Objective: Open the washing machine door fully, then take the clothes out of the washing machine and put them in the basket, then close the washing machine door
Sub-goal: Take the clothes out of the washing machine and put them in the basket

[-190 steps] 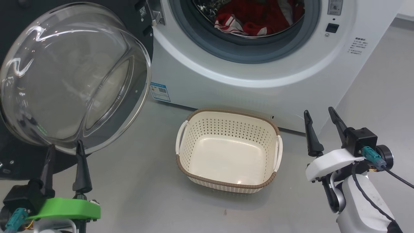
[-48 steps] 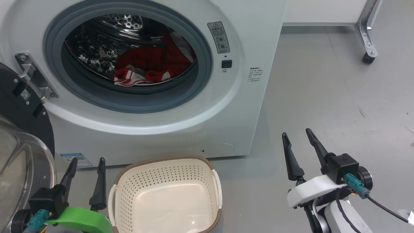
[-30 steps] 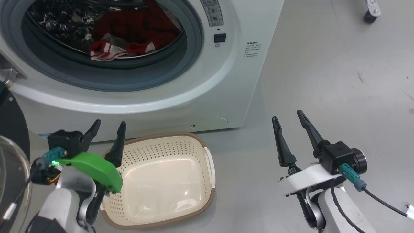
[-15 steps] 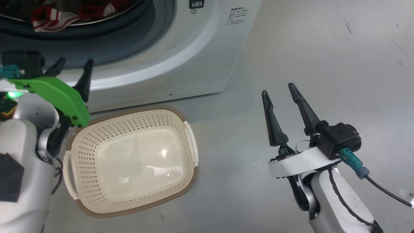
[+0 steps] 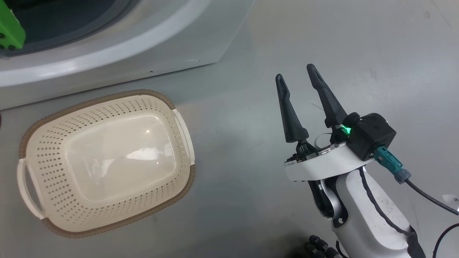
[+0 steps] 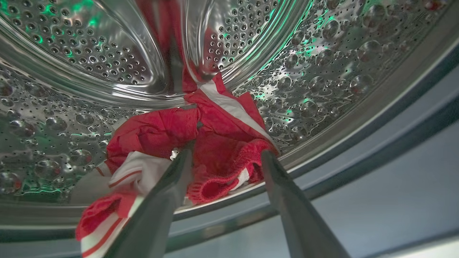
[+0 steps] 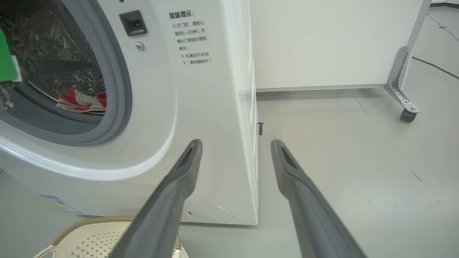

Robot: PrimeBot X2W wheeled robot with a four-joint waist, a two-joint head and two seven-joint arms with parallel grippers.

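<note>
The left gripper (image 6: 226,152) stands spread inside the washing machine (image 6: 322,53), fingertips framing the red clothes (image 6: 154,132) heaped just ahead. The right gripper (image 5: 294,71), also spread, hangs right of the basket (image 5: 107,97).

The smooth grey floor (image 5: 258,208) bears the white washing machine (image 5: 118,61) at the far left. The cream basket (image 5: 43,143) stands near it, apart. A caster (image 7: 407,114) rests far right.

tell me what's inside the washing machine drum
Red clothes with white striped trim lie heaped in the steel drum, the open left hand poised at them. Anything beneath the heap is covered.
</note>
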